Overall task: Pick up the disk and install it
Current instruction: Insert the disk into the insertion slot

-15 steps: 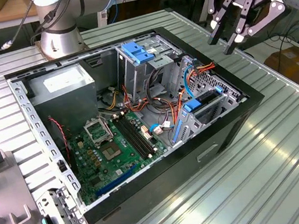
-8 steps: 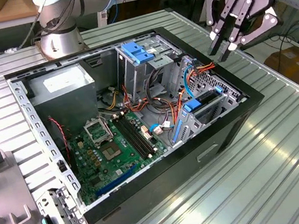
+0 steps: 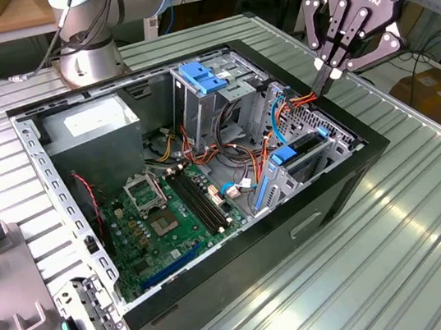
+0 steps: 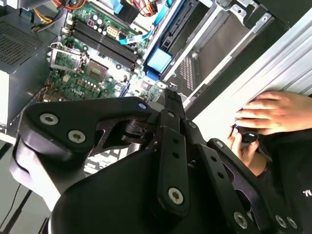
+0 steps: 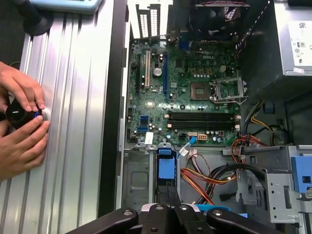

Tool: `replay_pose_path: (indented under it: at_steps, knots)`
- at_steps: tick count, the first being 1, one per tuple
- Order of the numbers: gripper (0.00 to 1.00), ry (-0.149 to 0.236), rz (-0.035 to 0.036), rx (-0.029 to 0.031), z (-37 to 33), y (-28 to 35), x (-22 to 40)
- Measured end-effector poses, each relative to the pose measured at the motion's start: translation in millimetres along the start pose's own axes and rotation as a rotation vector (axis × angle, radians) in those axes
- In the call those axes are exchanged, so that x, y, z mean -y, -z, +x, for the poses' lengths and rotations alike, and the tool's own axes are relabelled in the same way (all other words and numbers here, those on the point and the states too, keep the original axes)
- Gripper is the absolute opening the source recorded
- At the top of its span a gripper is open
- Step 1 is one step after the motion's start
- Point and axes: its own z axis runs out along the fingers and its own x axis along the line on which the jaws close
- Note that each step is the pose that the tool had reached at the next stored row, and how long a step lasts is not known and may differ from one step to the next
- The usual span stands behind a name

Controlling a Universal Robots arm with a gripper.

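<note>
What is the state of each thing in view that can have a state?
Black computer case: open, side panel off.
Black end effector: fingers shut, above the case.
Square metal processor socket: bare, no cooler.
Four black memory slots: empty.
Person's hands: holding a small black object.

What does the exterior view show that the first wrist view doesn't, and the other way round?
Exterior view: the arm's silver base behind the black computer case, and grey fixtures at the exterior view's left.

First wrist view: a person's hands on the ribbed table, holding a small black object.

Both: the gripper above the case's edge, the green motherboard and the grey power-supply box.
</note>
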Motion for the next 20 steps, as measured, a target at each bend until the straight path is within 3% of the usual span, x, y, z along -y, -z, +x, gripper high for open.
replay_pose_path:
  at_steps: [1,2,9,11,14,20]
  knots:
    - [0.11,0.0,0.017,0.0,0.3,-2.7,-1.9]
    - [0.11,-0.001,0.0283,0.0,0.4,-4.8,-3.4]
    - [0.11,-0.001,0.0597,0.0002,0.3,-15.0,-10.3]
    - [0.11,-0.002,0.0698,0.0003,0.2,-17.0,-10.7]
    - [0.11,-0.002,0.0924,0.0002,0.2,-19.8,-10.6]
    - [0.11,-0.005,0.1167,0.0007,0.0,-25.8,-9.1]
